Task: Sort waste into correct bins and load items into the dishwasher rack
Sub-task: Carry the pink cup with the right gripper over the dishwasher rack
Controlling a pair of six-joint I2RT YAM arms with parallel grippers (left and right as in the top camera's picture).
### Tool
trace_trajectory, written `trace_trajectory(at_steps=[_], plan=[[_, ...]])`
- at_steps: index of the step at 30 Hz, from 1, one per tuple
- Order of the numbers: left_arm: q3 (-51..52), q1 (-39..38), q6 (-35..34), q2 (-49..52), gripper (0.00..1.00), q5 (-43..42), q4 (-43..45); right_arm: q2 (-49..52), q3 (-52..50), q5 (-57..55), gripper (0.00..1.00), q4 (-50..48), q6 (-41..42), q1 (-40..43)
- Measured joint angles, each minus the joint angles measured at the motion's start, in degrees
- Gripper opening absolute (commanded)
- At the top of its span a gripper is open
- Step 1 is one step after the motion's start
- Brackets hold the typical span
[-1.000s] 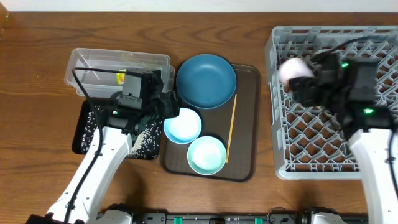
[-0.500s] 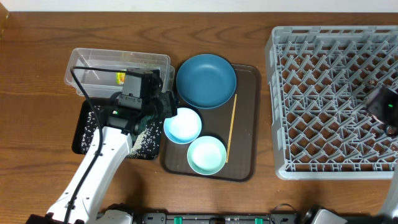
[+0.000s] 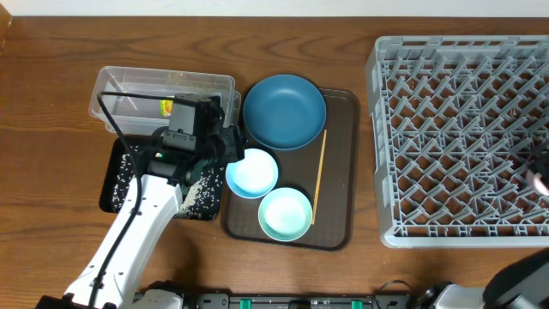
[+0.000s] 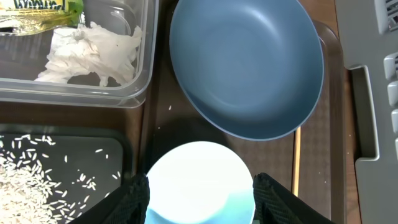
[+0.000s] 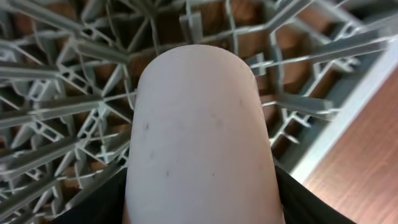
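My left gripper (image 4: 199,208) is open and hovers above the white-blue bowl (image 4: 199,180) on the brown tray; it shows overhead (image 3: 226,154) beside that bowl (image 3: 252,172). The dark blue plate (image 3: 284,111), the mint bowl (image 3: 285,214) and the wooden stick (image 3: 320,176) also lie on the tray. My right gripper (image 5: 199,205) is shut on the pink-white cup (image 5: 199,124) above the grey rack (image 5: 62,93) near its right rim. Overhead, only a sliver of that arm (image 3: 539,176) shows at the frame edge. The clear tub (image 3: 129,90) holds the tissue (image 4: 93,53) and the wrapper (image 4: 37,6). The black tray (image 3: 116,184) holds rice (image 4: 25,180).
The brown serving tray (image 3: 339,172) lies between the bins and the rack (image 3: 455,129). The clear tub sits directly behind the black tray, both tight against the brown tray's left side. Bare wooden table shows at the far left and along the front.
My right arm has carried the cup from the rack's upper left across to its right edge, nearly leaving the overhead view. My left arm has not moved.
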State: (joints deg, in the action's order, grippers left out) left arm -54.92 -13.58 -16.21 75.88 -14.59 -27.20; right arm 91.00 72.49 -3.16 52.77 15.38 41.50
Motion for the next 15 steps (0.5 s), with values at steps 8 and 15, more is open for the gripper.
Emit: trace_trajectory(at_steps=[8, 15], plan=[[0.0, 0.0, 0.0, 0.0, 0.56, 0.0, 0.0, 2.2, 0.0, 1.5, 0.94, 0.3, 0.5, 0.0], [0.0, 0.0, 0.0, 0.0, 0.56, 0.0, 0.0, 2.3, 0.2, 5.7, 0.98, -1.4, 0.5, 0.2]])
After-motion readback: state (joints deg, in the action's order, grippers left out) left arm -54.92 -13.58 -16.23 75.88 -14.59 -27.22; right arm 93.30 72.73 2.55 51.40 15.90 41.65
